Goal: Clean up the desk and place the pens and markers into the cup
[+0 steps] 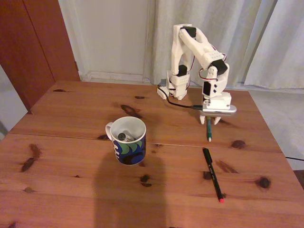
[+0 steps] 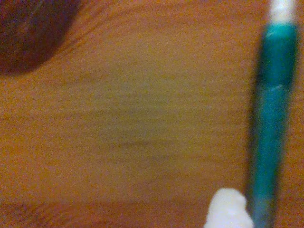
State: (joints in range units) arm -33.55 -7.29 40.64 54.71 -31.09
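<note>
One teal pen lies on the bench under the fingers, which straddle its upper end; whether they grip it is unclear. Black pen lies nearby; marker sits in cup.

We see the desk, a reddish-brown plank top with dark knots and a seam running across it in the fixed view. On it stands the cup, left of centre. A teal-green pen lies right of the cup, and a long black pen with a pink-red tip lies nearer the front edge. The arm's base sits at the back, with a black cable beside it.
</note>
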